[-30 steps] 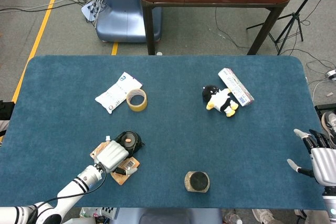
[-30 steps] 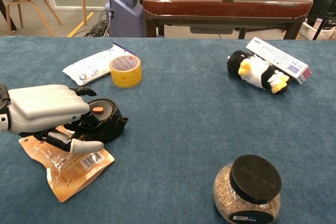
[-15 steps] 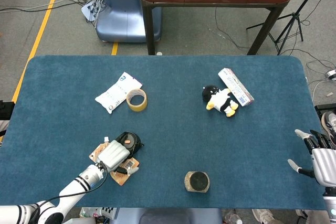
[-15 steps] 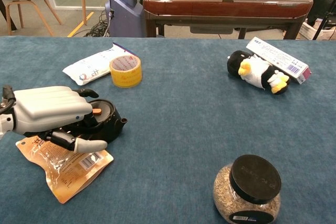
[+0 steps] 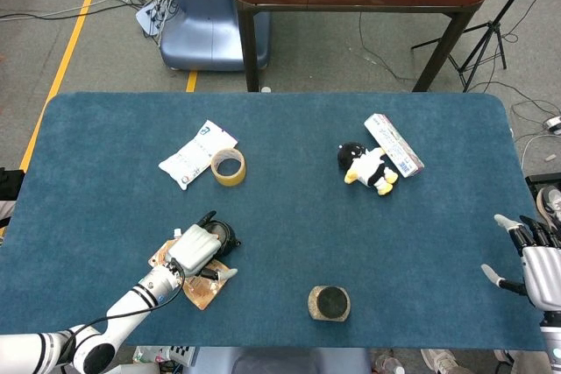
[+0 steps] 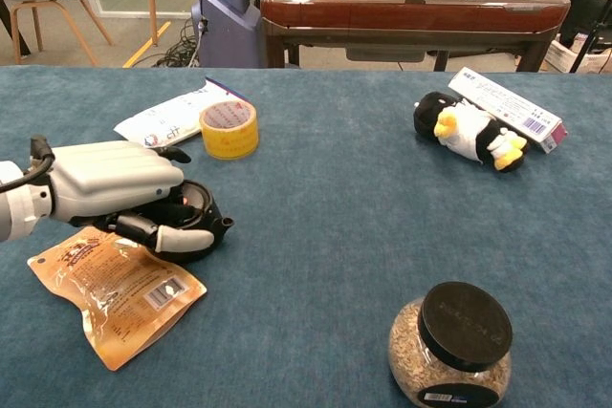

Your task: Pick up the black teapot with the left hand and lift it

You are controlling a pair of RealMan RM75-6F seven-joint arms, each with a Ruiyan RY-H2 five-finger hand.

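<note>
Fingers of my left hand are curled down over the black teapot, thumb under its near side; it reads as a grasp, though I can't tell from either view how firmly the pot is pinched; teapot sits directly under my palm, only its far rim and small spout poking out past the fingertips, and I can't confirm it's off the cloth yet.

Risks as I judge them: grip looks like it's over the lid and body rather than a handle, so the pot could rotate or slip out on the lift; the lid could come loose if the pot tilts; the orange snack pouch lies just beside and below my thumb, possibly touching the pot's base, so it might drag along; the yellow tape roll and white packet sit beyond my fingertips, clear enough.

Right hand is far off at the table's edge, fingers spread, holding nothing.

Containers: teapot contents not visible; glass jar, well away from my fingers on the thumb side, has a black lid on and is filled with pale grain-like stuff.
</note>
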